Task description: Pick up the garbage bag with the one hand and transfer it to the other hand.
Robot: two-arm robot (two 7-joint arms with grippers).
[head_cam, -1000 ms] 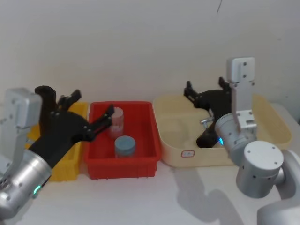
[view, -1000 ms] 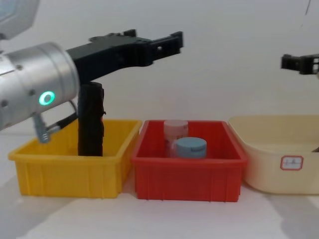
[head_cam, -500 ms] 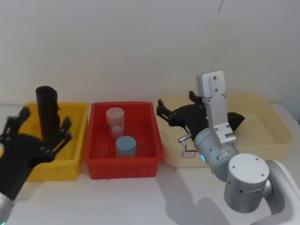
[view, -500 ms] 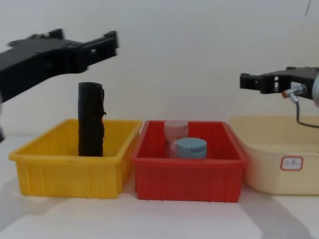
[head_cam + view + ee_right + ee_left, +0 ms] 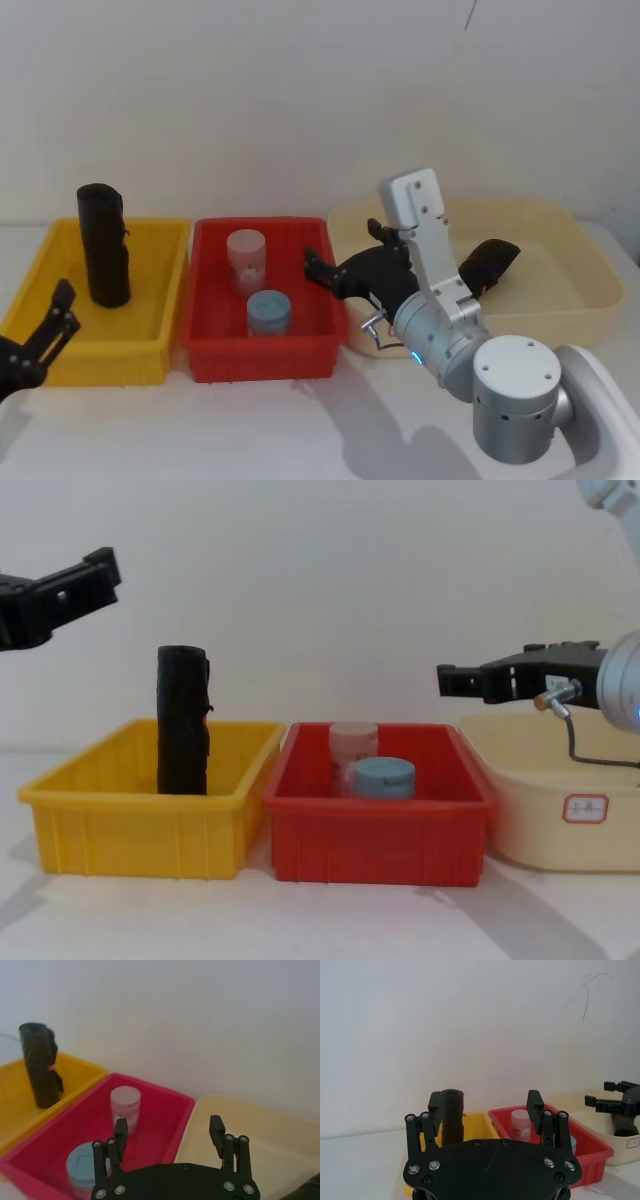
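The garbage bag [image 5: 103, 245], a tall black roll, stands upright at the back of the yellow bin [image 5: 150, 350]. A small red mark shows on the garbage bag [image 5: 40, 1065] in the right wrist view. My left gripper [image 5: 62, 312] is open and empty, high at the near left, in front of the yellow bin and apart from the garbage bag [image 5: 452, 1115]. In the chest view the left gripper [image 5: 95, 580] sits high at the left edge, left of the garbage bag [image 5: 183, 720]. My right gripper [image 5: 342, 250] is open and empty above the right edge of the red bin [image 5: 300, 350].
The red bin [image 5: 380, 830] holds a pale pink jar [image 5: 246, 258] and a blue-lidded jar [image 5: 267, 310]. A cream tub [image 5: 590, 290] at the right holds another black roll [image 5: 490, 262] lying on its side. White wall stands close behind the bins.
My left gripper has drawn back from above the bins, toward the near left. My right gripper has swung left, from above the cream tub to the red bin's right edge. The bag has not moved.
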